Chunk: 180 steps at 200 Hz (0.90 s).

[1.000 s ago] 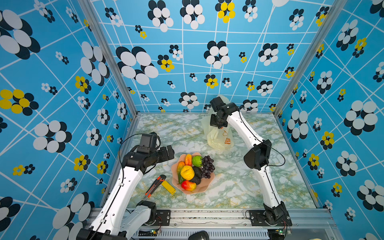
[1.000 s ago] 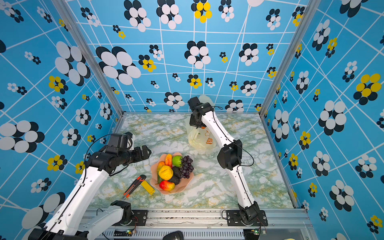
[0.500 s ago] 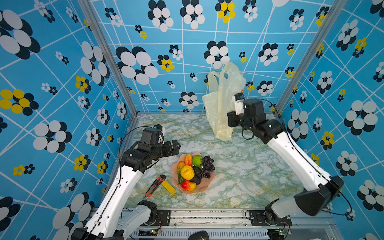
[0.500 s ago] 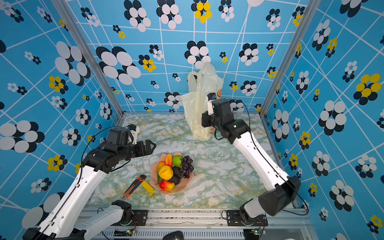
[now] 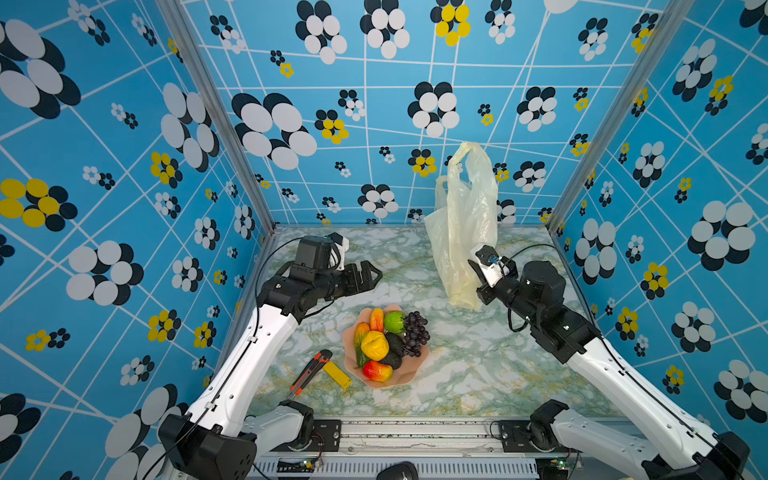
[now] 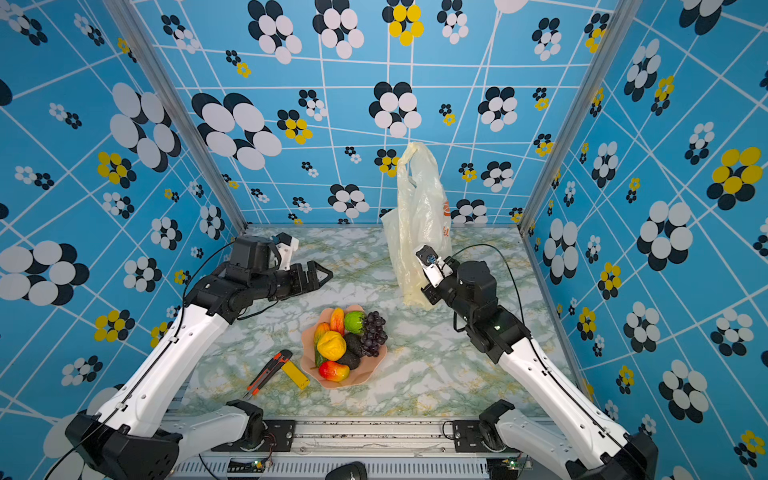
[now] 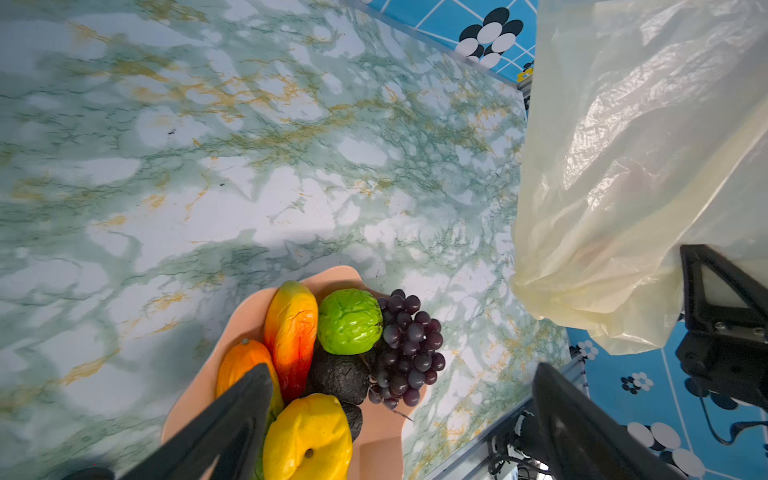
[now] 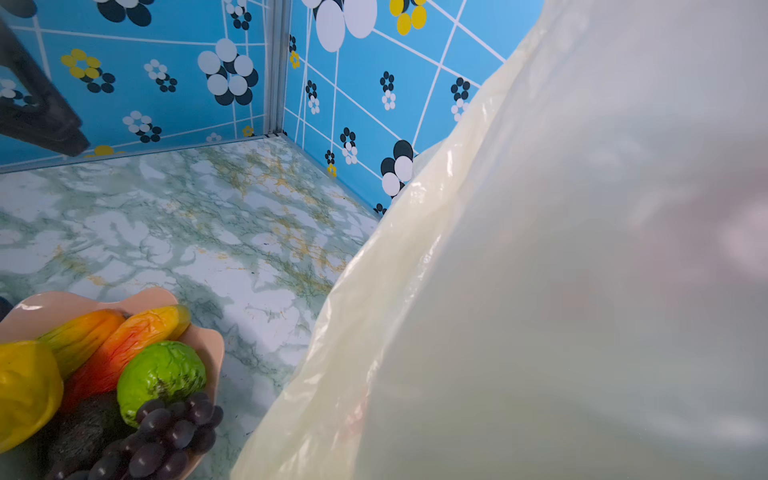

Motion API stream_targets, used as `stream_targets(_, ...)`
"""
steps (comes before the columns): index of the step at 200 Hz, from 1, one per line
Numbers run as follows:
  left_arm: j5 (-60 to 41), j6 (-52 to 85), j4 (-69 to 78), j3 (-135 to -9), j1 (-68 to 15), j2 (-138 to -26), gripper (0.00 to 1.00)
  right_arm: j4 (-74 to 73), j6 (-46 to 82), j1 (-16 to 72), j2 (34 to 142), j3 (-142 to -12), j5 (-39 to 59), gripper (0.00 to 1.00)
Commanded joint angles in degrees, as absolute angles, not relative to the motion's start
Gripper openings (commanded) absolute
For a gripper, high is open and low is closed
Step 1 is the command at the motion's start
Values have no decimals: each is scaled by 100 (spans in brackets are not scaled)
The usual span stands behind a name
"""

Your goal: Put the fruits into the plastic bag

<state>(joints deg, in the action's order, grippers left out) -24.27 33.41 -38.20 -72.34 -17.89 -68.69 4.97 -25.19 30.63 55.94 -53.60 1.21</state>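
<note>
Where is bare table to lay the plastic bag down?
Bare marble lies between the pink bowl and the right arm, and behind the bowl toward the back wall. Crowded: left of the bowl, with utility knife and yellow block.

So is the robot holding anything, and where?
Right gripper pinches the plastic bag low on its side, handles free. Left gripper is open, holding nothing.

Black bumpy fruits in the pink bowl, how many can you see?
2. One black fruit lies between the yellow fruit and the grape bunch; the other black fruit is beside the mango. Others could be buried underneath.
</note>
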Motion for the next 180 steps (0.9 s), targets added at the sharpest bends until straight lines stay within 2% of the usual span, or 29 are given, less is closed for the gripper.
stream_targets(1,-3242,3854,-3097,-7413,-1605,-7028,99,1349,-3299,3085,5616,-5608,757,0)
stream_targets(40,-4305,5007,-1389,-7052,-1272,-7362,99,1935,-3437,3085,5546,-5994,1267,0)
stream_targets(114,-4964,5898,-39,-6937,-944,-7966,100,2463,-3406,3085,5485,-6404,1946,0)
stream_targets(180,-5111,5986,-2,-7263,-853,-8485,98,2846,-3363,3085,5412,-6767,2427,0)
